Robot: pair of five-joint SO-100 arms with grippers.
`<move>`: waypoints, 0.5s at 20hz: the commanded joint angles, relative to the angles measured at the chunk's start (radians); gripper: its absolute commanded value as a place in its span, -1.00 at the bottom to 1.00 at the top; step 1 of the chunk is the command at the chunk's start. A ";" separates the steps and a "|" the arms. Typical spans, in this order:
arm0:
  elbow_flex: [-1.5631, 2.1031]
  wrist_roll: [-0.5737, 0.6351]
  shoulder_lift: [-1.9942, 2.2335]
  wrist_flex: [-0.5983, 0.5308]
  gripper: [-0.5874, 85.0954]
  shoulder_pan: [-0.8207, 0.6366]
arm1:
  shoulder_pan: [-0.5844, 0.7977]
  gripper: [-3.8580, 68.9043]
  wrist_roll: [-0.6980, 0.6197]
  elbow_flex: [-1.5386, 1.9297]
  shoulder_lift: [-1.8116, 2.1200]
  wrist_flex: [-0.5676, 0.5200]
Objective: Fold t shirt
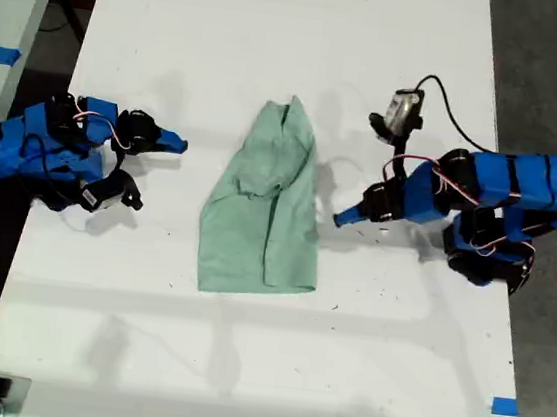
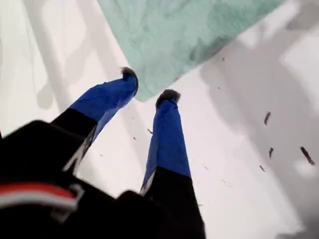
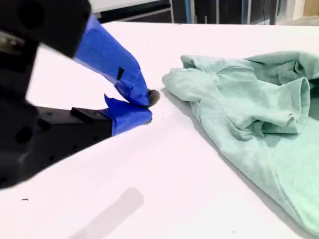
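You see the t shirt (image 1: 264,202) lying rumpled mid-frame on the worktop (image 1: 240,365) in the exterior view. Only wrist views show jaws: my first end effector (image 2: 148,84) apart, tips just beside the cloth edge; my second end effector (image 3: 148,107) together, w/ nothing in it.

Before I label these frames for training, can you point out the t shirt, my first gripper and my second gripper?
t shirt (image 1: 264,207): exterior view, middle of the cloth.
my first gripper (image 2: 148,84): first wrist view, midway between the blue fingertips.
my second gripper (image 3: 148,108): second wrist view, where the fingertips meet.
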 commanded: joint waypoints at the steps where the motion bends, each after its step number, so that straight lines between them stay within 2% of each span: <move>1: 0.041 0.005 0.006 -0.018 -0.99 -0.002 | 0.008 -0.77 0.044 0.423 0.279 -0.138; 3: 0.041 0.005 0.006 -0.018 -0.99 0.000 | 0.012 -0.83 0.054 0.678 0.528 -0.156; 4: 0.041 0.005 0.006 -0.018 -0.99 0.000 | 0.015 -0.83 0.051 0.773 0.673 -0.117; 6: 0.041 0.005 0.006 -0.018 -0.99 -0.002 | 0.044 -0.83 0.025 0.922 1.037 0.067; 7: 0.041 0.005 0.006 -0.018 -0.99 -0.002 | 0.084 -0.83 0.003 0.982 1.075 0.124; 8: 0.041 0.005 0.006 -0.020 -0.99 0.000 | 0.114 -0.83 -0.011 0.979 0.979 0.109; 10: 0.041 0.005 0.006 -0.018 -0.99 0.003 | 0.120 -0.83 -0.078 0.986 1.057 0.114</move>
